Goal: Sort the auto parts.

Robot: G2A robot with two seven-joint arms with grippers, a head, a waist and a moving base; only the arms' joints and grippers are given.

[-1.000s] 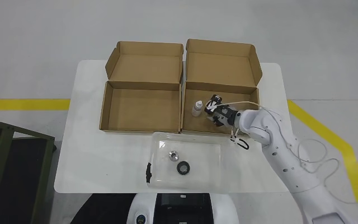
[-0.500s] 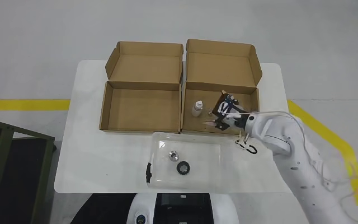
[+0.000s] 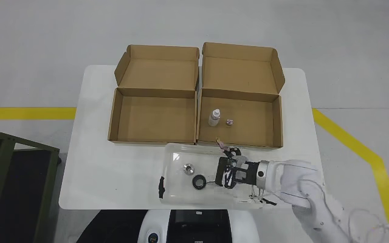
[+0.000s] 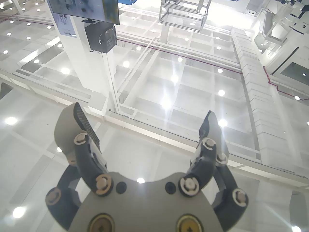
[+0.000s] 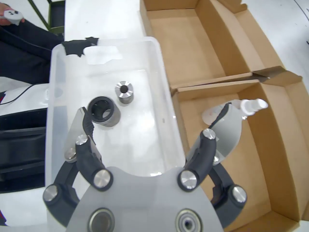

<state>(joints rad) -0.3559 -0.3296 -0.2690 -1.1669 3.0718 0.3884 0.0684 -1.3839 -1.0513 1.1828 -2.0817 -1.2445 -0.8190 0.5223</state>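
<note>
A clear plastic bin at the table's front holds a silver collet and a black ring bushing. My right gripper hangs open over the bin's right half, empty, one fingertip close beside the bushing. The right cardboard box holds a white bottle and a small pink part. The left cardboard box has nothing in it. My left gripper is open, empty, and points at the ceiling.
Both boxes have their lids folded back toward the table's far edge. Black tape marks the bin's front left corner. A green rack stands off the white table's left side.
My right gripper has pulled out of the right box and come back over the clear bin. The small pink part now lies in that box beside the bottle.
</note>
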